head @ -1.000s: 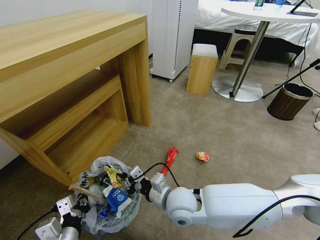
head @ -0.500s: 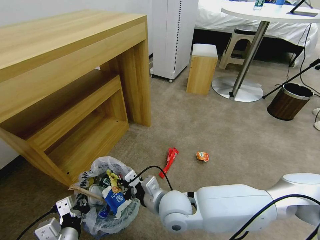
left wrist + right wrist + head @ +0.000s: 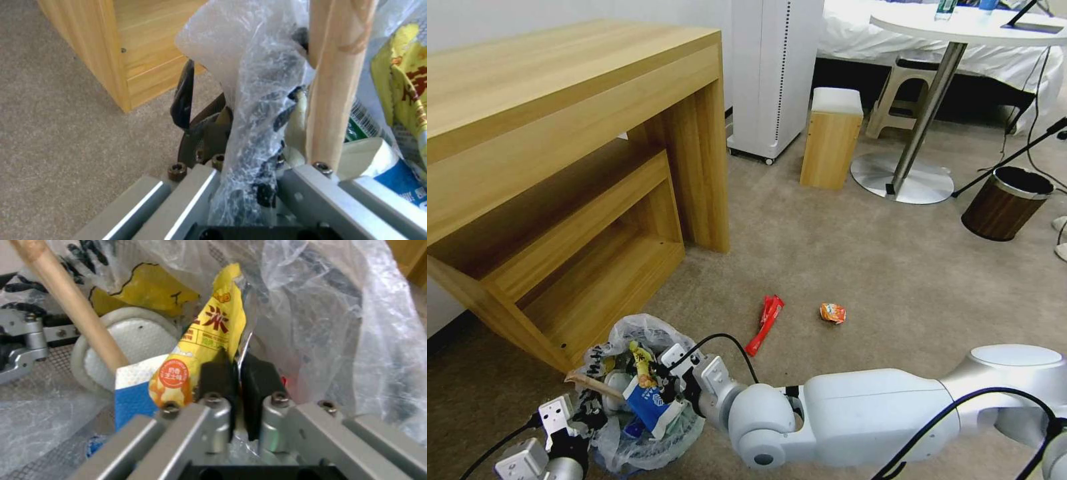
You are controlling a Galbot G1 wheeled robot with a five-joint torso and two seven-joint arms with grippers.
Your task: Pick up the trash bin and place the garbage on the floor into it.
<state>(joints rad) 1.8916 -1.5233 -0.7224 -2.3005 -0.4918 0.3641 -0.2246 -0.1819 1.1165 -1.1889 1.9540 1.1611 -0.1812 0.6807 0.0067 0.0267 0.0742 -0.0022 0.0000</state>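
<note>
Both end effectors at trash bin (image 3: 647, 407): left end effector (image 3: 242, 186) pinches its liner rim; right end effector (image 3: 240, 373) opens to release yellow wrapper (image 3: 213, 340) inside.

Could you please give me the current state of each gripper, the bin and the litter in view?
left gripper: shut on the trash bin's bag rim.
right gripper: opening to release the yellow wrapper, over the bin.
trash bin: upright, nearly full.
wooden stick: sticking out over the rim.
red wrapper: lying on the carpet.
orange wrapper: crumpled, on the carpet.
</note>
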